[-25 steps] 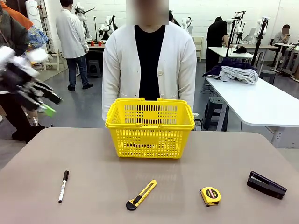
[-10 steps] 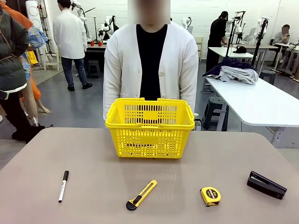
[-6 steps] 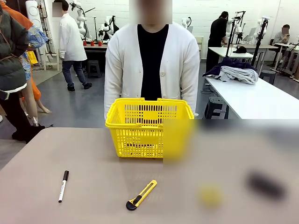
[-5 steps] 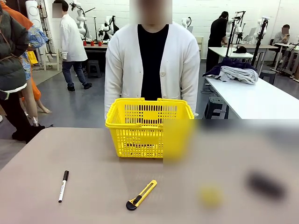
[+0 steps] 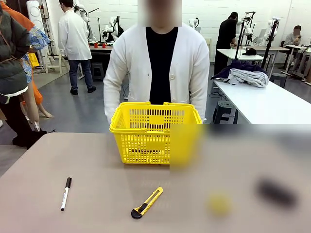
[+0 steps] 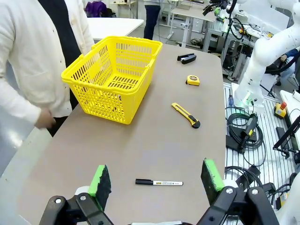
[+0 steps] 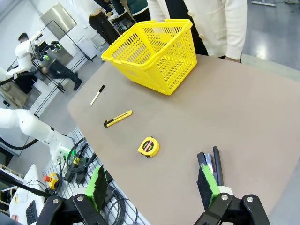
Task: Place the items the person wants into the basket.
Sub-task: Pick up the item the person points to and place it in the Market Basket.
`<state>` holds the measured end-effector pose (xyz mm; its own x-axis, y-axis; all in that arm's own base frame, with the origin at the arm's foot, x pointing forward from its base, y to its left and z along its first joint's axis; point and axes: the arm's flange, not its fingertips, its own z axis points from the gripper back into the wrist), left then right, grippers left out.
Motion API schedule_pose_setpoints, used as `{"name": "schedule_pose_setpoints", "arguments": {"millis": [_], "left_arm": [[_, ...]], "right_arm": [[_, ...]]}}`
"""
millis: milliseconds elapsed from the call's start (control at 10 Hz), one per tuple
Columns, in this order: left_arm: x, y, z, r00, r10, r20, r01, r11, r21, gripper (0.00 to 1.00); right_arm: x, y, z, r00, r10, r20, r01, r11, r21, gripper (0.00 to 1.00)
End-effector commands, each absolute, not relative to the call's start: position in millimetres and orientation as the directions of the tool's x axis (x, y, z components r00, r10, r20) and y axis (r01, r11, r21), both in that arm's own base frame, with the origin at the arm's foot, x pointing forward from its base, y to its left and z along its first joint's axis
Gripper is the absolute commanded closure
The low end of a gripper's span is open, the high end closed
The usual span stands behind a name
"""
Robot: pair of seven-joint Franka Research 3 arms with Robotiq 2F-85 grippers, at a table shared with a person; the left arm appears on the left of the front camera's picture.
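Note:
The yellow basket [image 5: 155,132] stands at the table's far edge, in front of the person [image 5: 158,68] in a white cardigan. A yellow-and-black utility knife [image 5: 146,202] lies near the front middle, and the tape measure [image 5: 219,204] is a blurred yellow spot to its right. My left gripper [image 6: 156,177] hangs open high over the table end, looking at the basket [image 6: 115,75], knife [image 6: 185,115] and tape measure [image 6: 192,80]. Above the opposite end, my right gripper [image 7: 152,183] is open and holds nothing, with the tape measure [image 7: 148,146], knife [image 7: 118,118] and basket [image 7: 154,51] beyond it.
A white marker with a black cap [image 5: 65,193] lies front left, under the left gripper's view [image 6: 159,182]. A black stapler [image 7: 216,164] lies front right, blurred in the front view [image 5: 277,193]. Bare tabletop surrounds the tools. The person's hand [image 6: 46,119] hangs by the table edge.
The left gripper has left the front view's upper left. The person has shifted a little to the right, one arm swinging away from the body. Items on the table have not moved.

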<state>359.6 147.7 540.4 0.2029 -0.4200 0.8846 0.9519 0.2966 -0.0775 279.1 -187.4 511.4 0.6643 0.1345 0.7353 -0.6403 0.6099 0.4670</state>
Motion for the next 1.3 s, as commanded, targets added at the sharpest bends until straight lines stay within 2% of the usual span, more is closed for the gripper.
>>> {"name": "schedule_pose_setpoints", "arguments": {"millis": [0,1200], "left_arm": [[360.5,149.2,542.1,0.197,-0.413,0.889,0.952,0.296,-0.073,0.00],[360.5,149.2,542.1,0.197,-0.413,0.889,0.952,0.296,-0.073,0.00]], "right_arm": [[281.4,-186.9,512.7,0.645,0.122,0.754,-0.655,0.597,0.464,0.00],[281.4,-186.9,512.7,0.645,0.122,0.754,-0.655,0.597,0.464,0.00]]}}
